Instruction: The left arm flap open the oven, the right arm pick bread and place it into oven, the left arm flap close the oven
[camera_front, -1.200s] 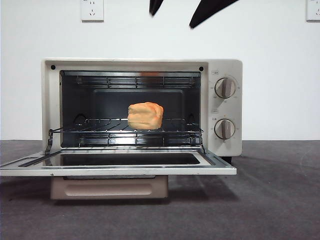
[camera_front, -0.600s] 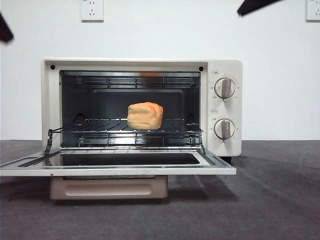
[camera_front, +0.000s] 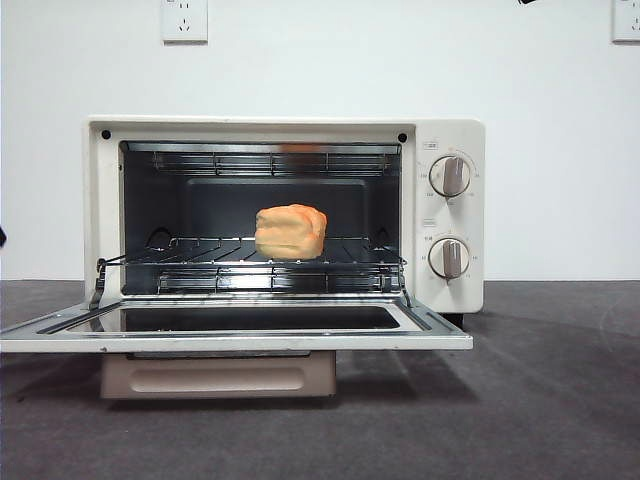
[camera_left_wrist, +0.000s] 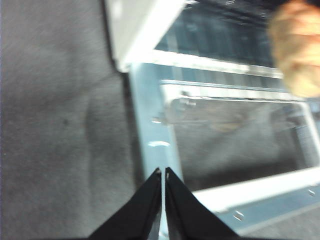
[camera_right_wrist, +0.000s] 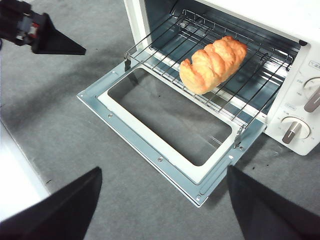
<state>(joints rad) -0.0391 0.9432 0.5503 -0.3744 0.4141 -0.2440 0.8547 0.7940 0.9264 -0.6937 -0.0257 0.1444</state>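
Oven (camera_front: 450, 215) door flat open, bread (camera_front: 290, 231) on wire rack (camera_front: 200, 255) inside. Left pincer (camera_left_wrist: 163, 175) clenched empty, just above door's side edge. Right pincer (camera_right_wrist: 160, 200) released, well clear above table (camera_front: 540, 400).

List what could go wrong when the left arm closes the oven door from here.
1. The left gripper, jaws shut, hangs above the open door's side frame rather than under its handle; it may slip off instead of lifting it.
2. A hard flap could jolt the bread on the wire rack.
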